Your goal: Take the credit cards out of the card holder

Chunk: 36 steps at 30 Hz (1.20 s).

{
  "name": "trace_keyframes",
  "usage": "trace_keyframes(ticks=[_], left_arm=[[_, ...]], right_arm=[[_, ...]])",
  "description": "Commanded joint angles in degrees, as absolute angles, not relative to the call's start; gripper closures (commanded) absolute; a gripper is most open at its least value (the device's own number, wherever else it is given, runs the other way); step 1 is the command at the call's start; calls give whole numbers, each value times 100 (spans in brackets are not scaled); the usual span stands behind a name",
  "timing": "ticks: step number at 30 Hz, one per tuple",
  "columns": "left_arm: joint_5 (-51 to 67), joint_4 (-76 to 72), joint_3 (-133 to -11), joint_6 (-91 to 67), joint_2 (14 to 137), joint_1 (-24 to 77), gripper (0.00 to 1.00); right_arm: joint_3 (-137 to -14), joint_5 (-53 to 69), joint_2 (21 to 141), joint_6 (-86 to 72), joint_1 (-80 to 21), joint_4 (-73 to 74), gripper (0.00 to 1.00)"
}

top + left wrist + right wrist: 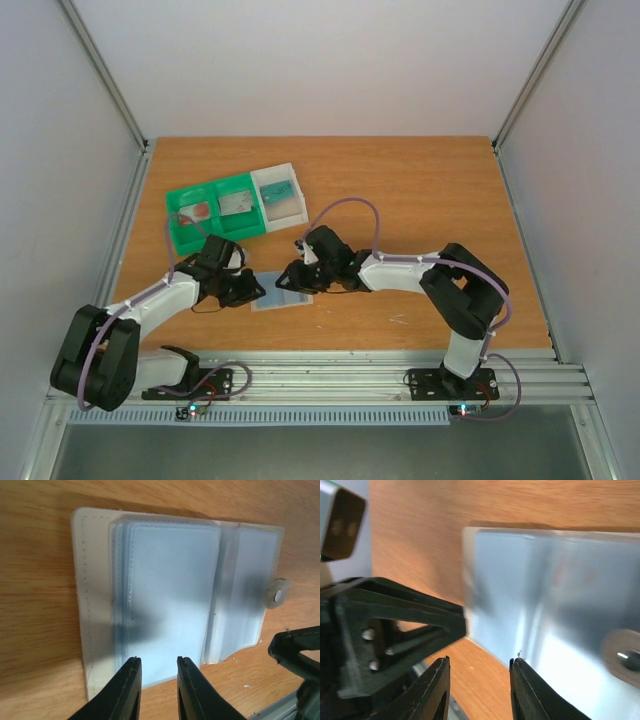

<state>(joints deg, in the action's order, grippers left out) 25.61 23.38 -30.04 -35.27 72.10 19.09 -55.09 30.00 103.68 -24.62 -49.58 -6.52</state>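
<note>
Card holder (282, 298) lies open on the table (420, 190) from above, with cards (237, 204) in the green tray (176, 228). In the left wrist view, the left claw (157, 661) is slightly spread over the near edge of the sleeves (nothing clearly pinched). In the right wrist view, the right claw (479, 661) is spread at the holder's corner. If a claw closed on an empty sleeve, it would likely drag the whole holder.

One holder (280, 302) and one three-compartment tray (176, 228) on one table (420, 190). Three cards: red card (197, 212), grey card (237, 204), teal card (281, 190).
</note>
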Motion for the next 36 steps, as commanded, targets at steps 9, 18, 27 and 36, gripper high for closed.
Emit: trace_keyframes(ticks=[9,18,27,36], left_arm=[[1886,2560,-3198,-3443,7503,1916,75],[2027,2411,-3129,-3432,7578,1917,75],[2190,2306,-3103,-3461,7568,1918,76],[2353,2132,-3022,-3480,7664,1917,76]], right_arm=[[-5326,1619,9997,-1825,-4992,862,66],[-5410,1483,10280,-1876,-4992,909,62],[-5394,1869,10360,-1926,-4992,499,63],[-5297,2312,10296,-2098,-4992,27,64]])
